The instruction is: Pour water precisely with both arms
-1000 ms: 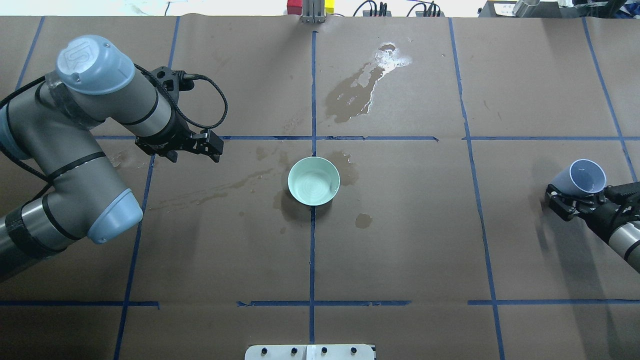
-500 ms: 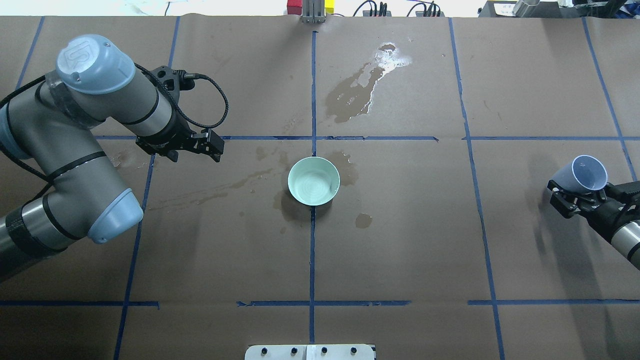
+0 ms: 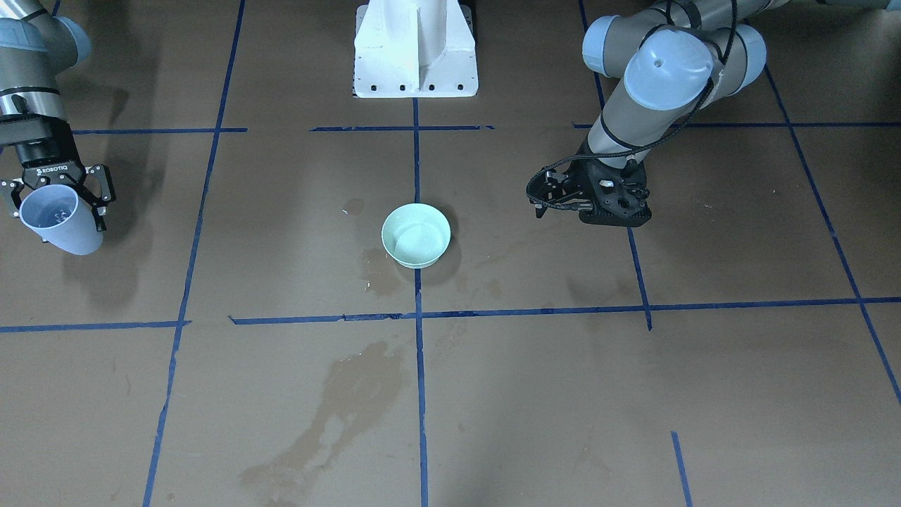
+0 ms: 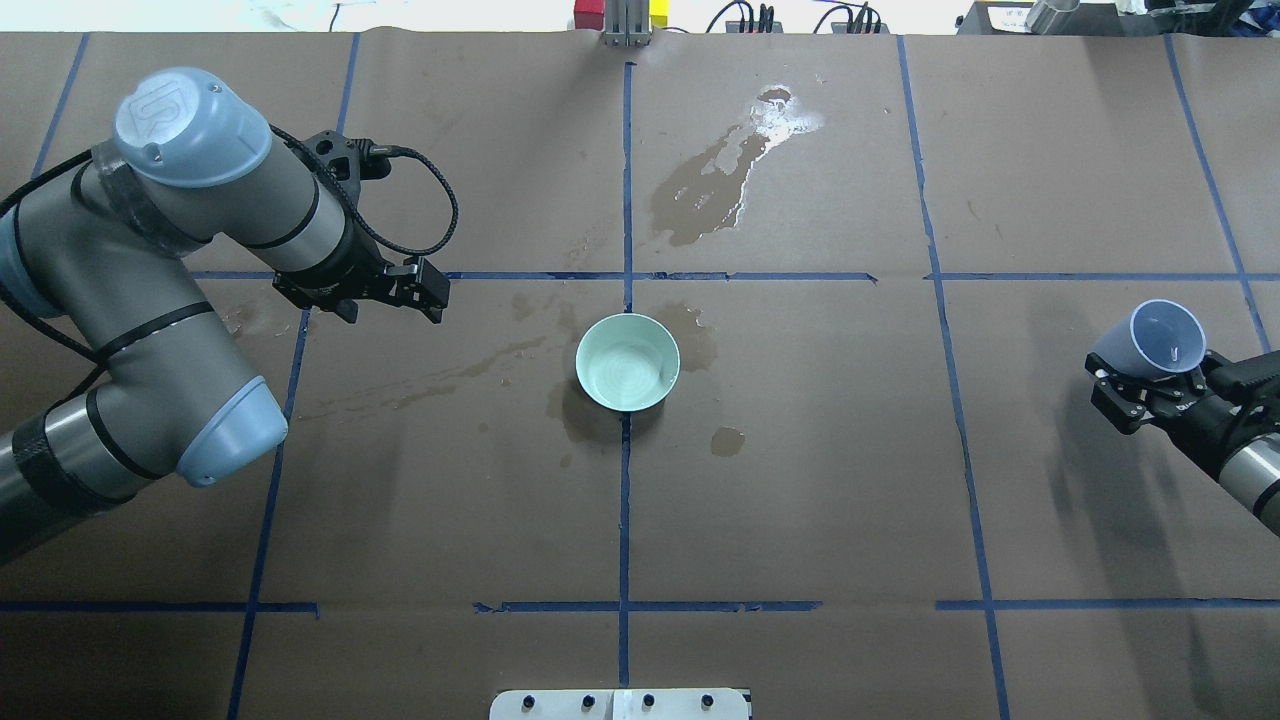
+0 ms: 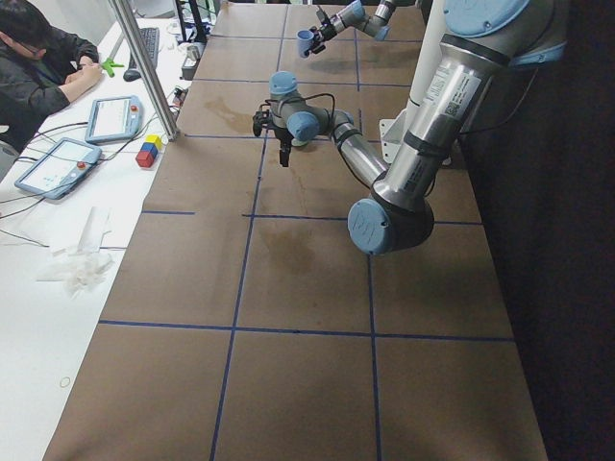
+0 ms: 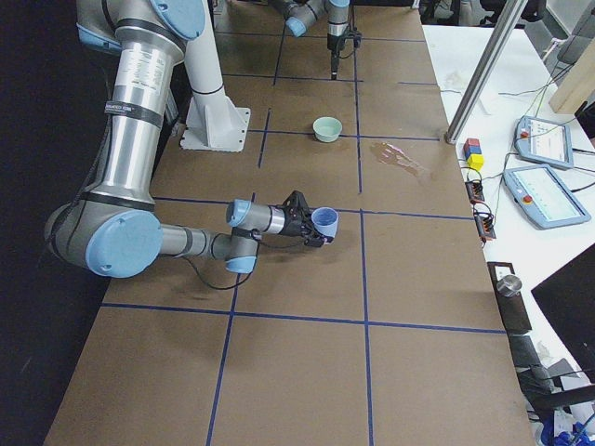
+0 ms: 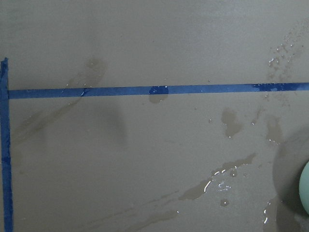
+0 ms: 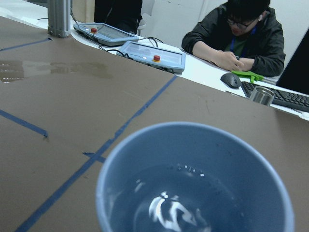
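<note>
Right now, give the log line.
right tool: shut on blue cup, tilted, water inside | left tool: empty | mint bowl: centre

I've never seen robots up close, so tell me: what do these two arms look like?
Two grey tubular jointed arms with pale blue round joint caps. Black cables loop alongside; the black fingers sit below white ROBOTIQ lettering.

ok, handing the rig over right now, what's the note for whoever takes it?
Right gripper: shut on the blue cup, which is tilted, at the table's right end. There is some water in it.
Left gripper: holds nothing and hangs left of the green bowl. It is open.
The bowl sits mid-table with wet stains around it and a puddle beyond.
Done: cup grasped.
Left, likely: carry the cup to the bowl and pour.
</note>
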You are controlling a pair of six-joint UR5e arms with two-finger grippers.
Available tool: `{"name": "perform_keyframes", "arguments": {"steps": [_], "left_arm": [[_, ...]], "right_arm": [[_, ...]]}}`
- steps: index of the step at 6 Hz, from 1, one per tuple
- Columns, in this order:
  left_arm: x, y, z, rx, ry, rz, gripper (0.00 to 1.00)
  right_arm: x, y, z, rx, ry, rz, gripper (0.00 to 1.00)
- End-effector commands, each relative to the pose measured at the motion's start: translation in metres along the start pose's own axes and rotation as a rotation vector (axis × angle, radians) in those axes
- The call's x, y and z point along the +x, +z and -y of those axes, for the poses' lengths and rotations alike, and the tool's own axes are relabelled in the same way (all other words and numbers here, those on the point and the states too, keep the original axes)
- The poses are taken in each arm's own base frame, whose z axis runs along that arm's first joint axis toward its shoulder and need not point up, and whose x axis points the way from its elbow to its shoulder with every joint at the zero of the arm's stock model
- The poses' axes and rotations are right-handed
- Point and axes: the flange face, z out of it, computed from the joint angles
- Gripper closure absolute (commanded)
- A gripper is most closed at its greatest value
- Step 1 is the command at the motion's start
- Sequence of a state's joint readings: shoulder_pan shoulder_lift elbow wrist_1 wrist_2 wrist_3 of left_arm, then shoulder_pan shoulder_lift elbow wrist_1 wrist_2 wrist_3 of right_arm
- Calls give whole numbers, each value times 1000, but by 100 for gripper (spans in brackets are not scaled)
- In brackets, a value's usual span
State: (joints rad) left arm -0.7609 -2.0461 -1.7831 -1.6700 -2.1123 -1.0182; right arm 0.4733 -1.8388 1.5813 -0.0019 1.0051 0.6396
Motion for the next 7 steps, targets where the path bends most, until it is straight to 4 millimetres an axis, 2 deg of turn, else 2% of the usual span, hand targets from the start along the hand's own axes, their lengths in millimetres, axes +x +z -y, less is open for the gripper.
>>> {"name": "perform_keyframes", "arguments": {"steps": [1,2,5,7], "left_arm": [[1,-1,0,3,-2,-1,0],[2,-2,0,2,-6,-3,0],[4,-2,1,3,-12,-5,0],[5,-2,0,3,-12,-6,0]], "right_arm": [[-26,4,34,58,-28,35,98],[-60,29,61,52,-29,22,98],[-170,76,160,-8,-76,-29,98],[-250,108,213,-79,-109,-59,100]]}}
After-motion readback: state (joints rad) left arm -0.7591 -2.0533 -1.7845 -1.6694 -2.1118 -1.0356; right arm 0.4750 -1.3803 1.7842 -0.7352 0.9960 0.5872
